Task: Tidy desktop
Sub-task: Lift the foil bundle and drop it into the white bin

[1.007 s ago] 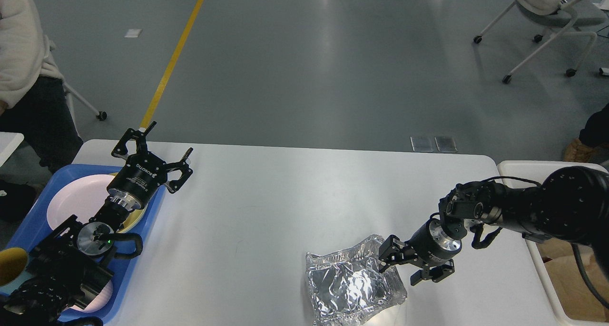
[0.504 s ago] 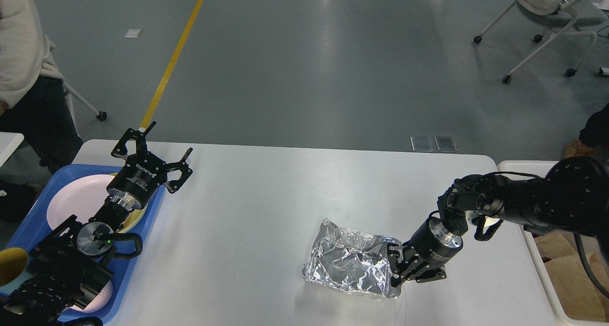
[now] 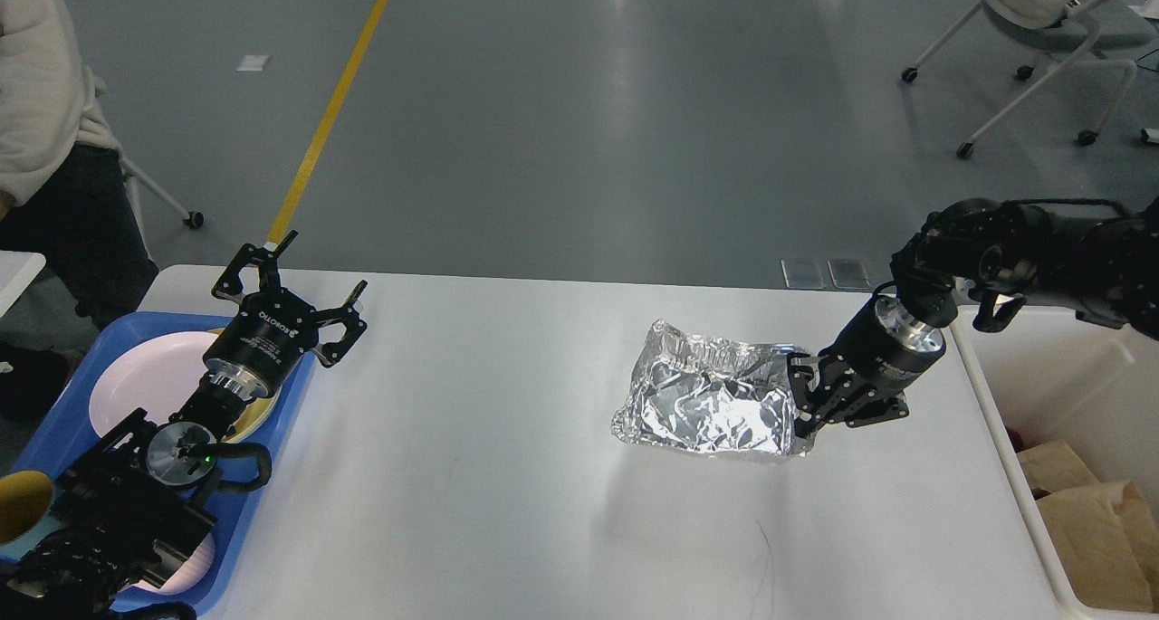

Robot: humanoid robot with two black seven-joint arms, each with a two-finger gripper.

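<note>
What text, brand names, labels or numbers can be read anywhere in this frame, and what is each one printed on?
"ROBOTIQ": white lettering on the black body of the left gripper.
A smaller line of print beside that brand name is too small to read.
The right gripper, shut on the foil container, shows no readable marking.
No readable text on the desktop, the blue tray, or the white bin.

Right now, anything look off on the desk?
Only the crumpled foil container: dented and warped, held by its right edge in the right gripper, above the desktop. Nothing spilled.
</note>
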